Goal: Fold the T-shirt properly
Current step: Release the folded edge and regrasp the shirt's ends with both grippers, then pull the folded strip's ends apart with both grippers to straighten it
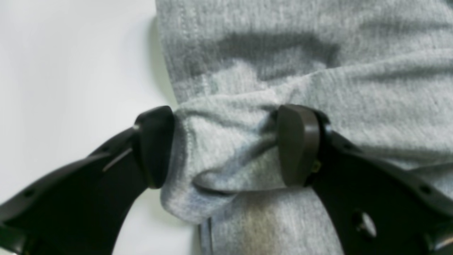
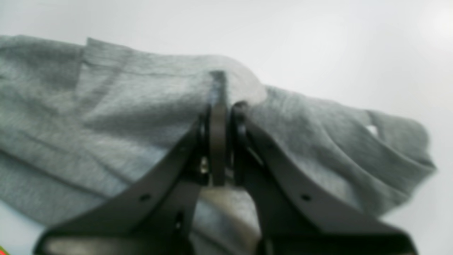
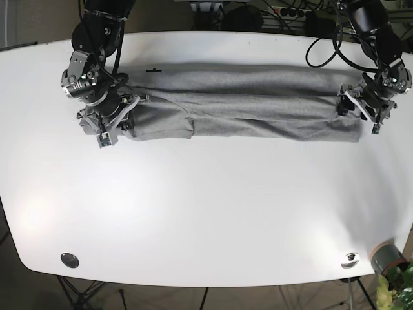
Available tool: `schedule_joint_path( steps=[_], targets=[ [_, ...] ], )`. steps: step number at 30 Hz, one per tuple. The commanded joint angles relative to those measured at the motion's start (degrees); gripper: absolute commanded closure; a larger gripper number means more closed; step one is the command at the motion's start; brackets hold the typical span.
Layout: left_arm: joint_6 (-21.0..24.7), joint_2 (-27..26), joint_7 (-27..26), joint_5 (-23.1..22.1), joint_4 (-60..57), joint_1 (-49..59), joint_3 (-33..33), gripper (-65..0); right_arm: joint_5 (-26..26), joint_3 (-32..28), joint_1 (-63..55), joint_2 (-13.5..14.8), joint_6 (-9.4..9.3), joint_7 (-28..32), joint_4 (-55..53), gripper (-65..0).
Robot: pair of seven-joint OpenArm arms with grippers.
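Observation:
The grey T-shirt lies as a long folded strip across the far half of the white table. At its left end in the base view, my right gripper is shut on a thin ridge of the cloth. The right wrist view shows that gripper pinching the T-shirt and lifting it into a peak. At the strip's other end, my left gripper stands open. In the left wrist view its fingers straddle a bunched hem of the T-shirt.
Two round metal grommets sit in the table near its front edge. A grey pot with a plant stands off the front right corner. Cables hang behind the far edge.

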Motion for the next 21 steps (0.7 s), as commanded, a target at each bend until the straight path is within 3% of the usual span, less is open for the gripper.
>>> schedule_joint_path(
  steps=[1, 15, 18, 21],
  targets=[
    [0.0, -1.2, -0.5, -0.2, 0.8, -0.5, -0.4, -42.6, 0.6, 0.0, -1.2, 0.2, 0.16, 0.9, 3.4, -2.2],
    [0.0, -2.3, -0.5, -0.4, 0.8, -0.6, -0.3, -42.6, 0.6, 9.4, -4.3, -1.0, 0.51, 0.9, 4.2, -3.6],
    [0.0, -2.3, -0.5, -0.4, 0.8, -0.7, -0.3, -42.6, 0.6, 9.4, -5.4, -0.9, 0.33, 0.9, 4.4, -14.7],
    [0.0, -2.3, -0.4, -0.5, 0.9, -0.8, -0.3, -42.6, 0.6, 9.4, -6.3, -1.3, 0.51, 1.1, 6.9, -32.5]
  ],
)
